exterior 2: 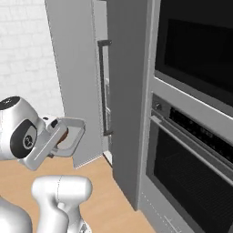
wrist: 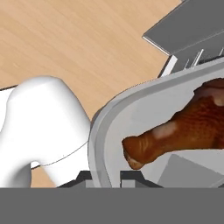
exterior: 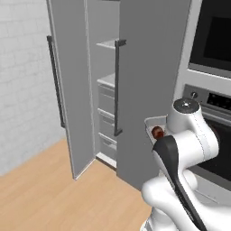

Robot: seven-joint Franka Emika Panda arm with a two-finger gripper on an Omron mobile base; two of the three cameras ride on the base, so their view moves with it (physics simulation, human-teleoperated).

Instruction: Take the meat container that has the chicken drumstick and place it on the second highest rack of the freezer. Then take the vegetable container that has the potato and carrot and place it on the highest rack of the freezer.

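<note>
Hand view shows the two-finger gripper [wrist: 110, 177] clamped on the rim of the shallow pale-grey oval meat container [wrist: 144, 105], one tip on each side of its wall; inside lies the rough brown chicken drumstick [wrist: 183, 127]. This looks like the first carry. The container hangs in front of the tall grey freezer [exterior: 135, 90], whose door stands open. Next it must rise to the second highest rack [exterior: 107, 80], the flat board below the highest rack [exterior: 107, 44].
</note>
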